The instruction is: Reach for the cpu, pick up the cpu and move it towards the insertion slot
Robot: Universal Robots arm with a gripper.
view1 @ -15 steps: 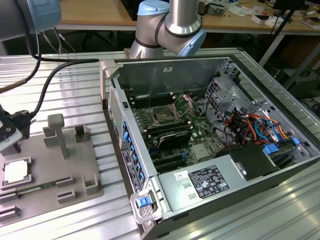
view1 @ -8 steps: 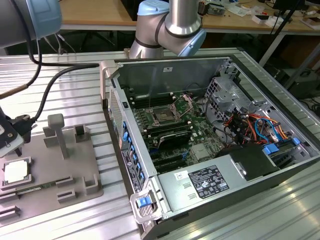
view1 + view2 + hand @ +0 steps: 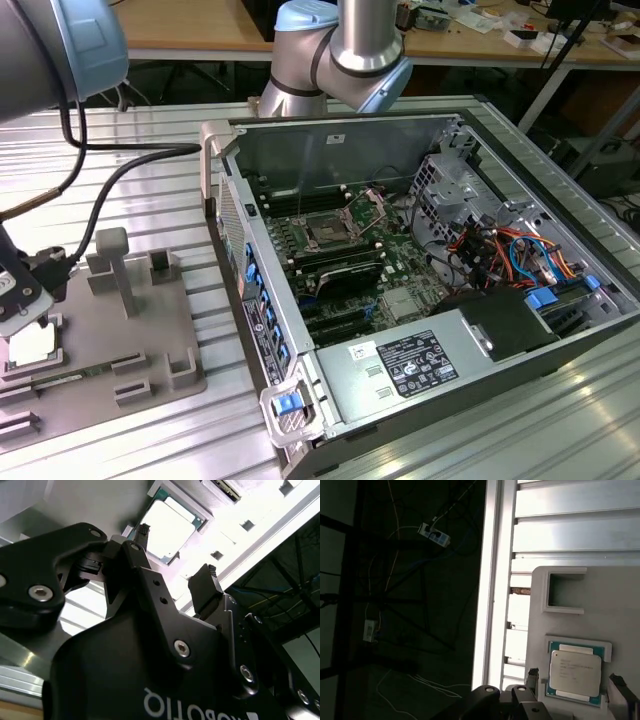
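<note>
At the lower left of the exterior view the chip [image 3: 30, 345] lies flat in a recess of the grey tray [image 3: 150, 330], held square for the gripper [image 3: 25, 312] hovering over it, empty, fingers [image 3: 205, 587] spread to straddle its edges, with the socket [image 3: 328, 232] well apart inside the open computer case [image 3: 300, 140]

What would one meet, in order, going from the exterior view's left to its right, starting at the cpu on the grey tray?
cpu → upright post of the grey tray → blue latch on the case's corner → insertion slot → pale heatsink → orange and blue cables.
</note>
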